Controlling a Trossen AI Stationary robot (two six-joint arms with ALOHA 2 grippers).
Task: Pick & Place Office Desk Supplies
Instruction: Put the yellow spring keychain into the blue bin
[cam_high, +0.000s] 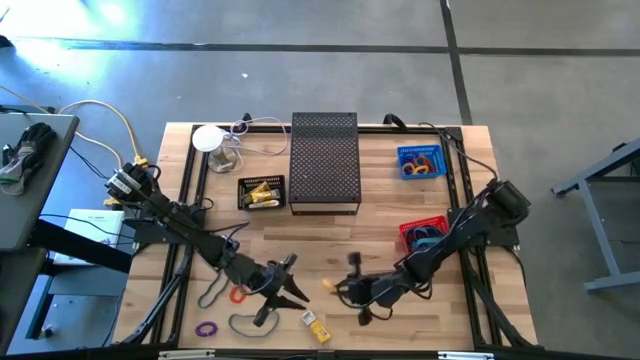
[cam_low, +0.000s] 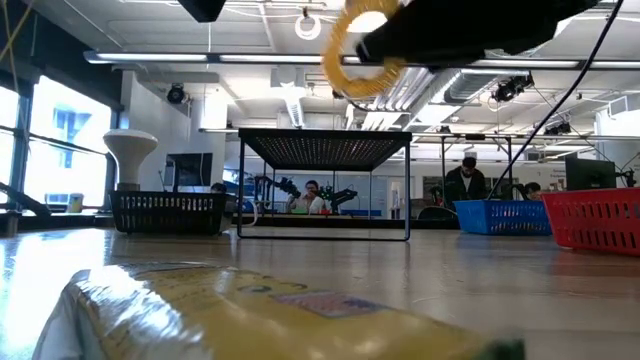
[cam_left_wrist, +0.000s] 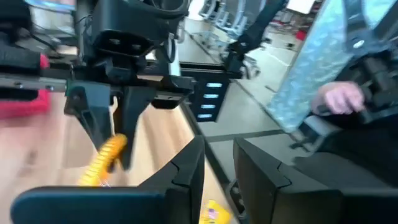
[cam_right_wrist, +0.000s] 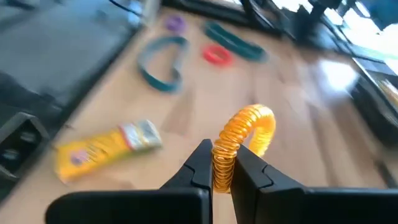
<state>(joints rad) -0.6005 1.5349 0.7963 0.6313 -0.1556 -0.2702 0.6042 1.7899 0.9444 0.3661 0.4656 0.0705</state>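
A yellow coiled ring (cam_right_wrist: 252, 124) hangs above the table's near middle, and my right gripper (cam_right_wrist: 224, 163) is shut on it; the low view shows the ring (cam_low: 350, 50) well above the wood. My left gripper (cam_left_wrist: 219, 152) stands open just to the left of it (cam_high: 290, 288), facing the ring, with nothing between its fingers. On the table lie a yellow packet (cam_high: 315, 325), a purple loop (cam_high: 207, 328), a red loop (cam_high: 238, 293) and dark band loops (cam_high: 245, 322). My right gripper pinches one stretch of the yellow ring's coil (cam_right_wrist: 222, 167) between its two fingers. The fingers come from the table's right, slanting a little downward. The rest of the ring arches out beyond the fingertips (cam_right_wrist: 261, 121), lifted clear of the table.
At the back stand a black mesh box (cam_high: 324, 160), a black basket (cam_high: 262, 192) with yellow pieces, a blue basket (cam_high: 420, 160) and a white lamp-like thing (cam_high: 210, 140). A red basket (cam_high: 425, 232) sits beside my right arm. People show in the room beyond.
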